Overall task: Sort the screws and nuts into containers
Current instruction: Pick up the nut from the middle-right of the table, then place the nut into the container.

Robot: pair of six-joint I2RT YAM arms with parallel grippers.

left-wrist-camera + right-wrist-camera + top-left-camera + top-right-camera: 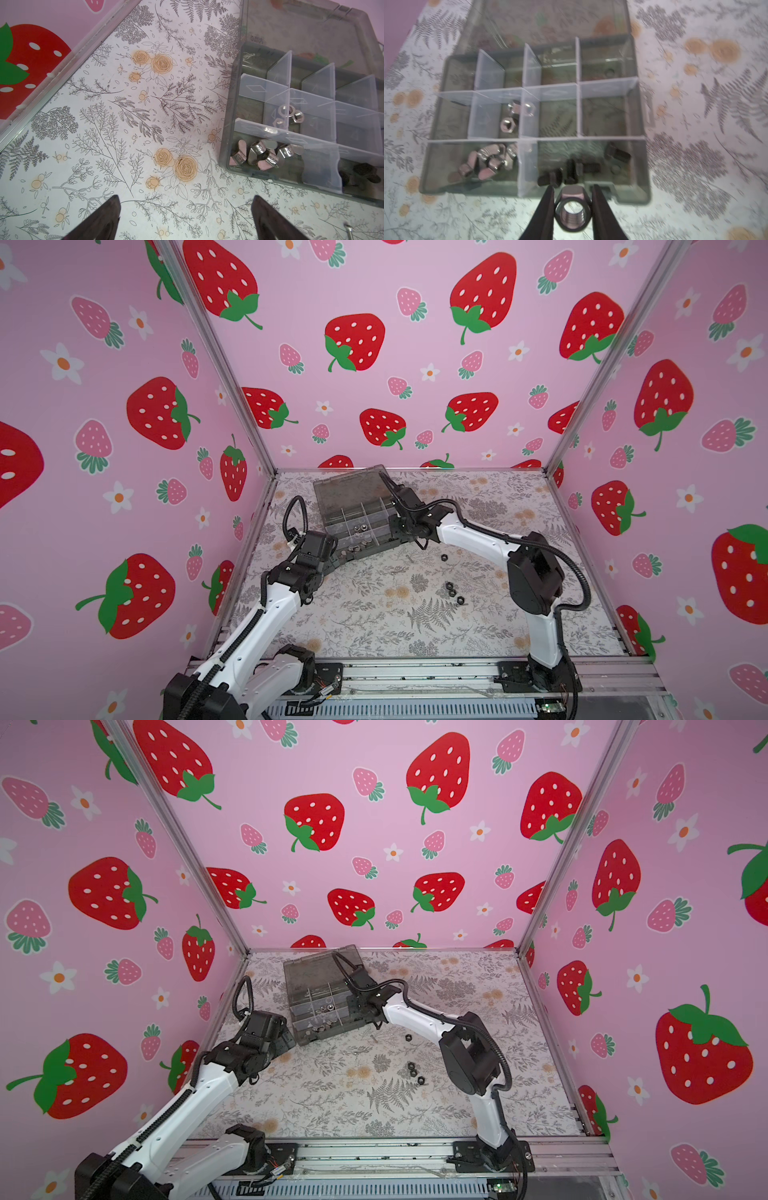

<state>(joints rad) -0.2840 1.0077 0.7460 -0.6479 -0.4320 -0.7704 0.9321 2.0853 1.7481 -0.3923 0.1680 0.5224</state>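
Right arm: We see the right arm (469, 536) bent at a raised elbow. It reaches in from the right, and its wrist is at the right side of the box (353, 514).
Right gripper: In its wrist view the right gripper (572, 188) pinches a hex nut (572, 214) between narrowly parted black fingers (546, 209). It is at the box's near wall, by the compartment with the bolts.
Left arm: The left arm (282, 601) stretches forward low, with its wrist beside the box's near left corner.
Left gripper: The left gripper (186, 199) is spread wide with nothing in it, over bare table (124, 124) just beside the box.
Hard to make out: In both top views the right gripper is hidden behind its own wrist. The right wrist view is blurred. In the left wrist view the bolts are only dark lumps behind a divider, cut by the frame edge.
Hex nut: It is shiny silver and six-sided, and its threaded bore faces the wrist camera.
Box: It is smoky grey with clear dividers, and its lid (349, 487) stands open behind the compartments.
In the box: Wing nuts (264, 154) fill a near corner compartment. Silver nuts (289, 115) sit in the middle row. Black bolts (571, 170) lie in the compartment next to the wing nuts.
On the table: We count a small cluster of black nuts (452, 592) near the right arm. A lone nut (444, 557) lies apart from them, nearer the box.
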